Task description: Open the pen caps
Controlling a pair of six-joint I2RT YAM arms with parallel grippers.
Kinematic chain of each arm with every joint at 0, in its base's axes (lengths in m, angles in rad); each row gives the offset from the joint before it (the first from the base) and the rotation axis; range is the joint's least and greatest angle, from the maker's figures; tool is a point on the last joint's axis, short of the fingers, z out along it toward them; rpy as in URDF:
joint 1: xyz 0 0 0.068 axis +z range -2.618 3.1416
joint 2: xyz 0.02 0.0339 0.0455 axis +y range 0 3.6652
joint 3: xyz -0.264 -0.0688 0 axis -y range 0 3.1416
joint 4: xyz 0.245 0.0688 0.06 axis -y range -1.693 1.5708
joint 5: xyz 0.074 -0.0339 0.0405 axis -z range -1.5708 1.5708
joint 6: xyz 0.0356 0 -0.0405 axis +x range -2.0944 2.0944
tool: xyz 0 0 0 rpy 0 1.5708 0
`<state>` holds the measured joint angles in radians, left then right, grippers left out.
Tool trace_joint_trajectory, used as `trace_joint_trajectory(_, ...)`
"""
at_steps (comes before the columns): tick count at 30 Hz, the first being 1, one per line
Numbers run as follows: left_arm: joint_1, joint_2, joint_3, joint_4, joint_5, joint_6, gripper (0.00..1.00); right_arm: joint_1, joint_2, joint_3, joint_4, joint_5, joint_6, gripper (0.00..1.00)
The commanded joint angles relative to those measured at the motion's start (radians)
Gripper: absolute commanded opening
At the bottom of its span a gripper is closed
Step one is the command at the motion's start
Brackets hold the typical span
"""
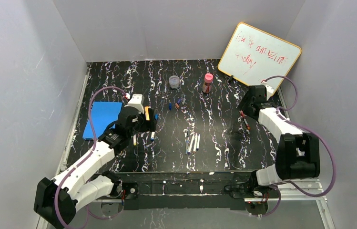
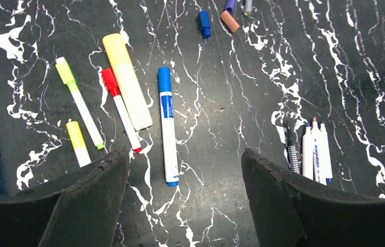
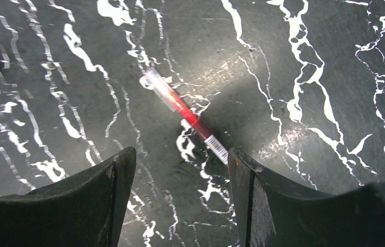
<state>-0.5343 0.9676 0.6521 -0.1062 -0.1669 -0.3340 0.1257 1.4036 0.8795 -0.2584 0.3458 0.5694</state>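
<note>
Spread wide, left gripper (image 2: pixel 182 154) hovers over capped pens (image 2: pixel 167 126); right gripper (image 3: pixel 180 152), likewise parted, over red pen (image 3: pixel 186 114), barcode (image 3: pixel 216 146) visible only wristside; far-right whiteboard (image 1: pixel 260 55) reads "amazing"

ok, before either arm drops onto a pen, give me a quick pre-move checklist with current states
1. left gripper open, nothing in it: ok.
2. right gripper open, nothing in it: ok.
3. red pen between the right gripper's fingers in the wrist view: ok, but it lies diagonally, with one end close to a finger.
4. clear cap on the red pen: looks on; whether fully seated, cannot tell.
5. blue marker between the left gripper's fingers, cap on: ok.
6. neighbours out of the left gripper's way: not ok, the red marker ends right beside one finger.
</note>
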Motion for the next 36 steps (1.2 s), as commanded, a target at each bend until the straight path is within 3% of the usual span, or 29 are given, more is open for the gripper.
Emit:
trace_joint_trajectory(1,-0.007,-0.029,0.001,0.051,0.027,0.021,0.76,-0.039,0.077,0.031,0.078,-0.065,-0.082,0.74)
trace_joint_trajectory(13,-0.012,-0.043,0.002,0.054,0.055,0.013,0.75,-0.066,0.266,0.079,0.077,-0.131,-0.129,0.71)
trace_joint_trajectory(16,-0.012,-0.043,0.004,0.055,0.055,0.013,0.75,-0.065,0.281,0.078,0.057,-0.130,-0.120,0.62)
trace_joint_trajectory(20,-0.012,-0.043,0.004,0.056,0.055,0.013,0.75,-0.064,0.312,0.093,-0.010,-0.118,-0.088,0.32)
trace_joint_trajectory(22,-0.012,-0.043,0.005,0.059,0.054,0.012,0.75,-0.062,0.318,0.092,-0.026,-0.117,-0.083,0.25)
trace_joint_trajectory(27,-0.012,-0.047,0.003,0.056,0.056,0.012,0.75,-0.057,0.313,0.086,-0.055,-0.108,-0.091,0.22)
trace_joint_trajectory(30,-0.012,-0.049,0.004,0.056,0.058,0.012,0.75,-0.056,0.341,0.111,-0.086,-0.100,-0.096,0.30)
trace_joint_trajectory(33,-0.012,-0.047,0.004,0.056,0.058,0.012,0.75,-0.057,0.376,0.128,-0.109,-0.107,-0.100,0.32)
trace_joint_trajectory(35,-0.012,-0.047,0.004,0.054,0.054,0.013,0.74,-0.053,0.389,0.126,-0.112,-0.119,-0.101,0.26)
trace_joint_trajectory(36,-0.012,-0.047,0.003,0.053,0.054,0.013,0.74,-0.051,0.389,0.121,-0.107,-0.124,-0.101,0.17)
